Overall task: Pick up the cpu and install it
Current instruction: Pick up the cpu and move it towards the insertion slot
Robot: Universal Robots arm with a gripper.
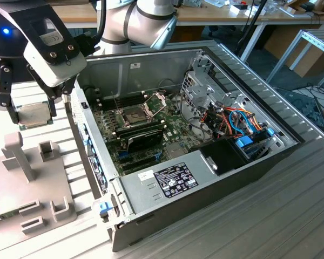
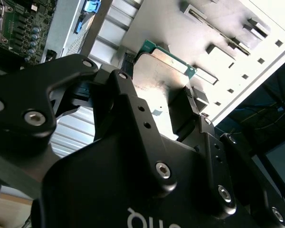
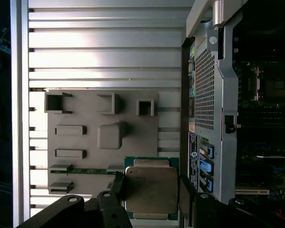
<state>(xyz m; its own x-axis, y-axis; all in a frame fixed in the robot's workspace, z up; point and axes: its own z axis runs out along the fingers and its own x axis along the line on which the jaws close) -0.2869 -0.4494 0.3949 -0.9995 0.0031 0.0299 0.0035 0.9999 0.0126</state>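
The cpu is a small flat square chip with a dull silver top and a green edge. It hangs in the air at the exterior view's left, outside the computer case and above the grey fixture plate. My gripper is shut on it, one black finger on each side. In the first wrist view the cpu sits between the fingers over the plate's edge. The second wrist view shows the cpu clamped in my gripper. The open socket on the green motherboard lies inside the case.
The open computer case fills the middle, its side wall standing between the cpu and the motherboard. The hinged socket frame is raised. A black oblong module lies near the socket. Cables and a drive cage occupy the case's right.
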